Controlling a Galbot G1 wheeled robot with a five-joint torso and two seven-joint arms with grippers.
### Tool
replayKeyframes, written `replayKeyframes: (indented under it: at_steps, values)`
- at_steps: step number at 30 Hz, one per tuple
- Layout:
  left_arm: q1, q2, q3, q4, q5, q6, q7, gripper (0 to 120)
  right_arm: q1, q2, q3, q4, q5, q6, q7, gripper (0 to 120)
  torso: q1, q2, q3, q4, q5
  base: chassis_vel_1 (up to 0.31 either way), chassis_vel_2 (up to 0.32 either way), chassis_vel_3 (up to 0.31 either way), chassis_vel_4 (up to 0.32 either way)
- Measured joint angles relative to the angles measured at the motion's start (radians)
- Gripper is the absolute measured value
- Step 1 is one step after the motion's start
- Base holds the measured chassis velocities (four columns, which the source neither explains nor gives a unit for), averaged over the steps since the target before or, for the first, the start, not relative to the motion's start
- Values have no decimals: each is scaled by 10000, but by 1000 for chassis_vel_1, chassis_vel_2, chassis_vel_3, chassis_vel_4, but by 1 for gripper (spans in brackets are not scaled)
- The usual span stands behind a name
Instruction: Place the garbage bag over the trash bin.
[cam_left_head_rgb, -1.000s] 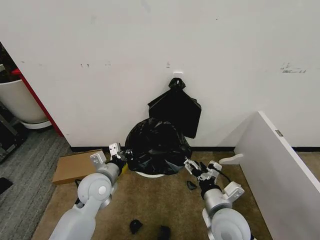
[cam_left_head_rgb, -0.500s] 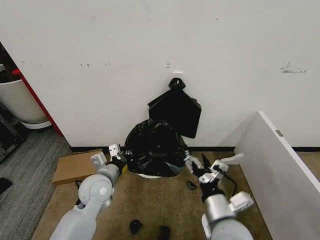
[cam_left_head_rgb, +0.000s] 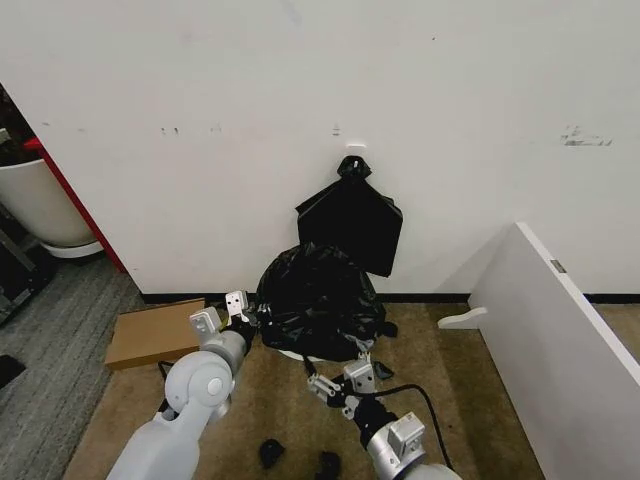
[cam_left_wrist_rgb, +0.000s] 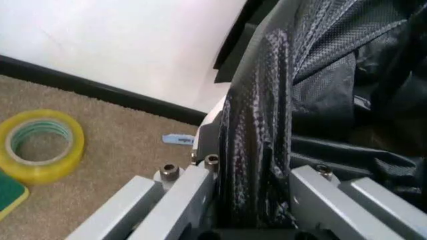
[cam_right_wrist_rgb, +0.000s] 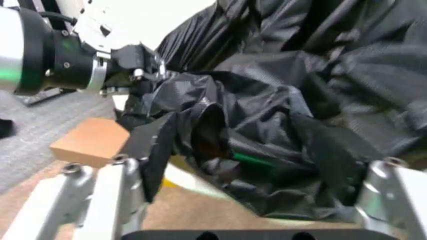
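Your right gripper (cam_left_head_rgb: 338, 378) has swung in from the right to the near front of the garbage bag (cam_left_head_rgb: 318, 299), jaws spread. Bare carpet (cam_left_head_rgb: 290, 410) lies open around it. Your left gripper (cam_left_head_rgb: 245, 315) has barely moved, pinching a bag fold at the left edge. The trash bin (cam_left_head_rgb: 285, 353) shows white beneath, against the wall (cam_left_head_rgb: 200, 120).

1. Even, diffuse light fills the head view; the white wall (cam_left_head_rgb: 300, 80) is bright, with no hard glare.
2. The garbage bag (cam_left_head_rgb: 318, 300) reads near-black there, with faint sheen on its folds.
3. Soft shadow falls on the wall behind the hanging black bag (cam_left_head_rgb: 352, 222).
4. The right wrist view is blurred up close; bag creases (cam_right_wrist_rgb: 300, 65) catch grey highlights.
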Motion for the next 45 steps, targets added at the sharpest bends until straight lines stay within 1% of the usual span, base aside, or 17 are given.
replayKeyframes:
  at_steps: [3, 8, 13, 15, 17, 18, 21, 23, 28, 29, 34, 36, 37, 38, 40, 43, 45]
  values:
    - [-43, -52, 82, 73, 52, 14, 4, 0, -180, -166, 146, 39, -967, 355, -22, 54, 0, 0, 0, -1, 0, 0, 0, 0, 0]
    - [-76, -98, 156, 114, 108, 33, 10, 0, -332, -410, 330, 255, -1749, 519, -92, 40, 0, 0, 0, -1, 0, 0, 0, 0, 0]
    - [-18, -108, 156, 112, 140, 38, 12, 0, -328, -729, 574, 331, -1770, 21, -398, 59, 0, 0, 0, 0, 0, 0, 0, 0, 0]
    - [-7, -108, 147, 106, 141, 39, 12, 0, -320, -768, 587, 329, -1733, -79, -458, 63, 0, 0, 0, 0, -1, 0, 0, 0, 0]
    - [36, -105, 107, 57, 141, 40, 12, 0, -270, -844, 634, 239, -1705, -298, -624, 73, 0, 0, 0, 0, 1, 0, 0, 0, 0]
    - [71, -95, 75, 32, 141, 40, 12, 0, -226, -877, 682, 147, -1711, -445, -756, 73, 0, 0, 0, 0, 1, 0, 0, 0, 0]
    - [128, -74, 19, 6, 140, 40, 12, 0, -166, -907, 743, 41, -1694, -630, -852, 61, 0, 0, 0, 0, 0, 0, 0, 0, 0]
    - [137, -67, 2, -1, 140, 41, 12, 0, -162, -912, 751, 13, -1686, -643, -856, 58, 0, 0, 0, 0, 0, 0, 0, 0, 0]
    - [134, -48, -45, -9, 116, 40, 11, 0, -201, -971, 778, -91, -1787, -303, -899, 34, 0, 0, 0, 0, 0, 0, 0, 0, 0]
    - [134, -48, -45, -9, 116, 40, 11, 0, -201, -971, 778, -91, -1787, -303, -899, 34, 0, 0, 0, 0, 0, 0, 0, 0, 0]
    - [92, -42, -88, -13, 82, 40, 3, 0, -235, -1087, 927, -503, -2201, 1188, -1507, 16, 0, 0, 0, -1, -1, 0, 0, 0, 0]
    - [76, -26, -122, -24, 65, 40, 0, 0, -273, -1139, 1057, -683, -2339, 1871, -2065, 10, 0, 0, 0, 0, 0, 0, 0, 0, 0]
    - [67, -5, -153, -33, 46, 40, -2, 0, -303, -1168, 1228, -888, -2482, 2503, -2654, 3, 0, 0, 0, -1, -1, 0, 0, 0, 0]
    - [67, -5, -153, -33, 46, 40, -2, 0, -303, -1168, 1228, -888, -2482, 2503, -2654, 3, 0, 0, 0, -1, -1, 0, 0, 0, 0]
    - [65, 17, -189, -48, 15, 40, -3, 0, -311, -1178, 1478, -1163, -2610, 3202, -3349, 0, 0, 0, 0, 0, 0, 0, 0, 0, 0]
    - [95, 34, -307, -182, -180, 71, -11, 0, -275, -1148, 2075, -1751, -2676, 4635, -5160, 0, 0, 0, 0, 0, 0, 0, 0, 0, 0]
    - [103, 38, -331, -215, -233, 95, -16, 0, -252, -1130, 2218, -1877, -2669, 4928, -5590, 0, 0, 0, 0, -1, 0, 0, 0, 0, 0]
